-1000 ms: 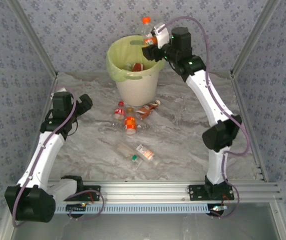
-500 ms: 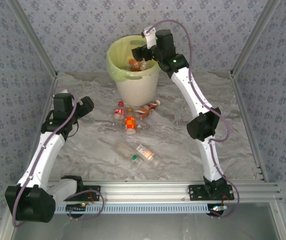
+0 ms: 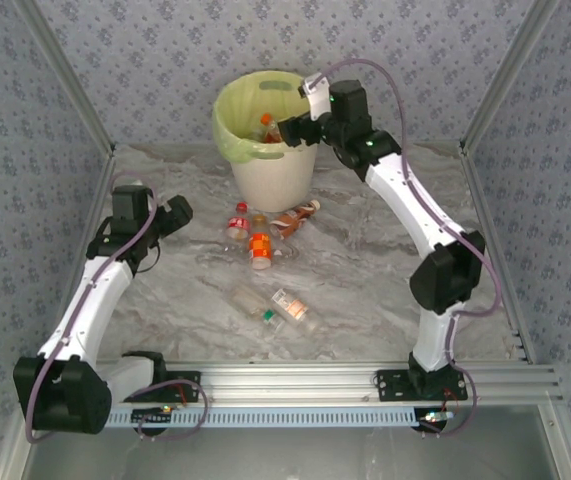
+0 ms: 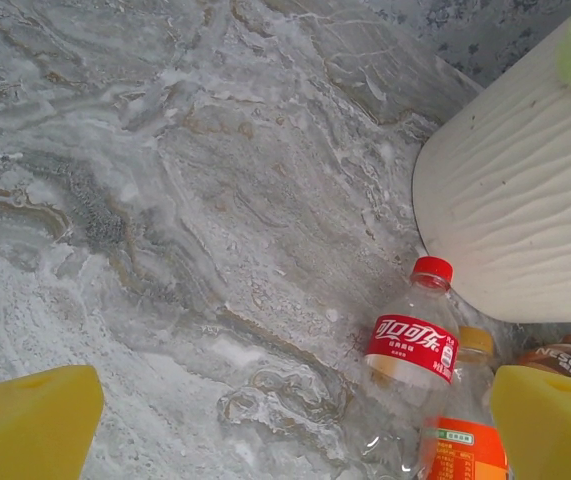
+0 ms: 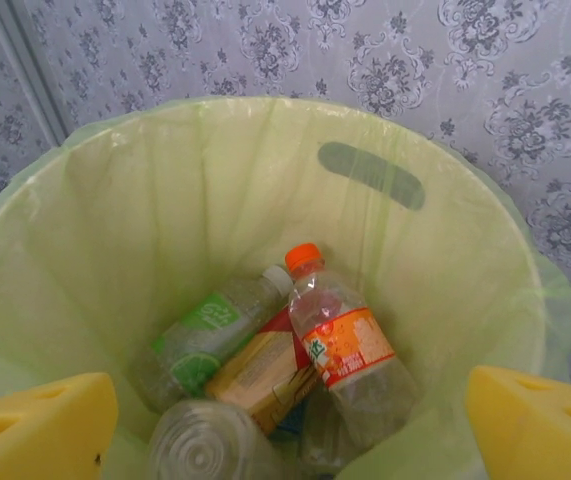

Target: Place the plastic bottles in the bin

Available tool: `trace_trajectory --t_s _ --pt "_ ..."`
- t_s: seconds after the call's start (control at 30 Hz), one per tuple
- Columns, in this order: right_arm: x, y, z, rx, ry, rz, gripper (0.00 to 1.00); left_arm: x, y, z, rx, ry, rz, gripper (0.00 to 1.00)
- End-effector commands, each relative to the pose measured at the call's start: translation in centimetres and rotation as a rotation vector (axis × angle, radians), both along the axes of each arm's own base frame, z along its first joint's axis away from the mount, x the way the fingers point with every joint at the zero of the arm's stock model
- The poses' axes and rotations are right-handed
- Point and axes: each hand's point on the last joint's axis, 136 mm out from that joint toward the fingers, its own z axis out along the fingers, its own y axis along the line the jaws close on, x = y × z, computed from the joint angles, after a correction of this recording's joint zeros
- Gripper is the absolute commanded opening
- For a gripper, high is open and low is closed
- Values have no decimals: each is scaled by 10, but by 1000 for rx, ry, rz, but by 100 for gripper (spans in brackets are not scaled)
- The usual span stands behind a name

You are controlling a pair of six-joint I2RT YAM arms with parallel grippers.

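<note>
Overhead, noted the bin (image 3: 270,178) at 12 o'clock on the marbled table (image 3: 365,280), close to the patterned back wall. Found the right gripper (image 3: 287,130) hanging over the bin's rim at about 3 o'clock of the opening, pointing inward. Logged its jaws spread wide in the wrist view, clasping nothing.

Counted plastic bottles down in the green-lined bin:
- an orange-capped bottle (image 5: 350,355) on top, with its cap toward 11 o'clock
- a green-labelled bottle (image 5: 210,335) just beside it at 9 o'clock
- a yellow-labelled bottle (image 5: 260,375) wedged between those two
- a clear bottle end (image 5: 200,445) at 6 o'clock

Spotted more bottles lying on the table:
- a tight cluster at 6 o'clock of the bin: a red-capped bottle (image 3: 238,222), an orange-labelled bottle (image 3: 260,245) touching it, and a brown bottle (image 3: 295,217) at 2 o'clock of the cluster
- a pair of clear bottles (image 3: 277,305) apart from the cluster, at its 6 o'clock

Placed the left gripper (image 3: 175,212) at 9 o'clock of the cluster, near it but not touching. Saw its jaws fully spread and empty. Could not judge its height above the table. From its wrist view, confirmed the red-capped bottle's cap just beside the bin wall.
</note>
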Motion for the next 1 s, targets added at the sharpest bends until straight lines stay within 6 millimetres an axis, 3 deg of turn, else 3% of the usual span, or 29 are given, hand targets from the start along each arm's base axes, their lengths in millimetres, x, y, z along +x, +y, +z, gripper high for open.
trace_trajectory --t_s 0.0,0.17,0.43,0.63,0.7,0.97 --pt "-19 -11 34 68 -86 -24 93 3 -4 2 -11 0 -31 99" --pt "-45 -40 24 89 -66 -113 100 8 -14 -4 -44 21 -72 99" --pt "-80 -117 -14 220 37 -473 100 18 -35 -25 -124 68 -146 99" --pt "-101 -145 -36 223 57 -575 100 22 -49 -48 -138 130 -179 99" --pt "-107 -156 -54 212 92 -623 100 22 -55 -56 -140 154 -193 99" --pt "-118 -184 -82 198 133 -756 100 23 -99 -85 -94 256 -344 99"
